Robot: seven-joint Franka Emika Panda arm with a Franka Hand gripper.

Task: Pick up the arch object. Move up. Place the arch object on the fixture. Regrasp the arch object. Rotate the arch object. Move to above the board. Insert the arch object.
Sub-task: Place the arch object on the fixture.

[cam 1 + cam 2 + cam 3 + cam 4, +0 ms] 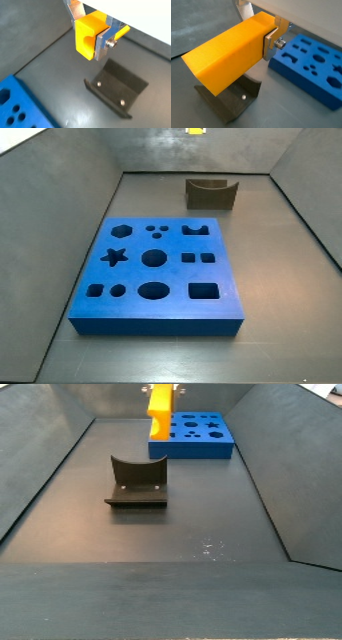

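Observation:
My gripper (93, 36) is shut on the arch object (84, 39), a bright orange-yellow block with a curved notch, and holds it high above the floor. In a wrist view the block fills the middle (228, 55), with a silver finger (270, 40) pressed to its side. The fixture (117, 88), dark with a curved notch, stands on the floor below and to one side; it also shows in both side views (210, 193) (136, 481). The blue board (160, 273) with shaped holes lies apart from it. In a side view the block (160, 412) hangs upright over the board's near edge (194, 446).
Grey sloped walls (47, 474) close in the dark floor (201, 524) on all sides. The board also shows in both wrist views (19, 107) (308, 65). Only the block's tip (195, 131) shows at the frame edge in a side view.

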